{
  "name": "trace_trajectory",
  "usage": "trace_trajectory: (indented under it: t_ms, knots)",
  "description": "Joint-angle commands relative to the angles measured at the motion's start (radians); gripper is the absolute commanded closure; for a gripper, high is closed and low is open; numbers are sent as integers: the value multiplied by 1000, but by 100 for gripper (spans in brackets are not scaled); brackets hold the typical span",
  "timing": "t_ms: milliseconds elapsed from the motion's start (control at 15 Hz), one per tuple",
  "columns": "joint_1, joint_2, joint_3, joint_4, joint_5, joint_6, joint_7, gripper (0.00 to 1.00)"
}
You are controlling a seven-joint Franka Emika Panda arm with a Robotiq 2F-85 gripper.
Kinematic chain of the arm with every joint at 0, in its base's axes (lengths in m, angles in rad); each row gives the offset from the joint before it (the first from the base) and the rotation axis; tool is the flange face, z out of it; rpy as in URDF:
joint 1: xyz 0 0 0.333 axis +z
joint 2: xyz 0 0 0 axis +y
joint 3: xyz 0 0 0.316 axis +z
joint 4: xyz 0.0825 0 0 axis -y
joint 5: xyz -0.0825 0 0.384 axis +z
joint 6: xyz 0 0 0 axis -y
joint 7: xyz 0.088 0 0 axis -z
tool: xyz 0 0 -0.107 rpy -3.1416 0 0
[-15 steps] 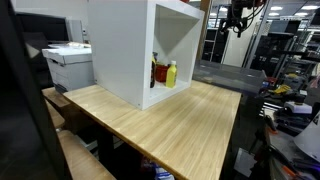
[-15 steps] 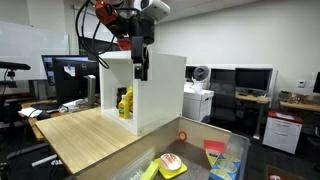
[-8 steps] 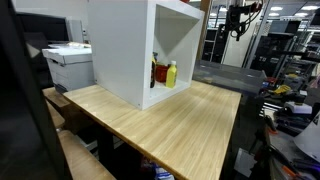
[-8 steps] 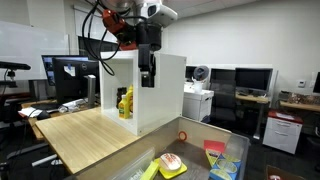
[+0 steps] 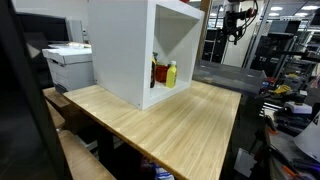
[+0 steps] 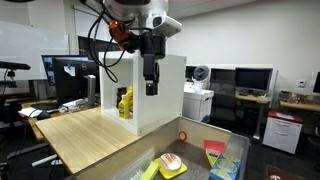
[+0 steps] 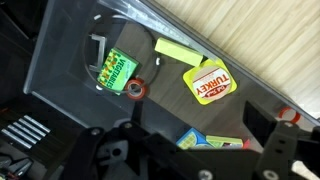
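our gripper [image 6: 151,90] hangs open and empty well above the bin [image 7: 160,105], where the turkey pack [image 7: 208,82], green pack [image 7: 115,71] and yellow bar [image 7: 176,50] lie untouched, so we judge nothing is picked yet.

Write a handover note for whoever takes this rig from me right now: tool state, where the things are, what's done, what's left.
The tool is open and empty, hanging high in front of the white cubby, touching nothing.
The bin lies below the tool in the wrist view. In it lie a yellow turkey pack, a green pack, a yellow bar, a small red round piece and a blue pack, partly hidden.
Inside the cubby stand a yellow bottle and a red bottle.
Done: nothing grasped.
Left: every item in the bin is untouched; the tool is not yet down at bin height.
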Motion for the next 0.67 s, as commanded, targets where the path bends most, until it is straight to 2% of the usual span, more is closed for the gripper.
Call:
trace_trajectory:
  t_ms: [0,600]
  knots:
    - [-9,37,-10,28,-15,31,2,0]
    - [-24,112,-51,76,-15,69,-15,0]
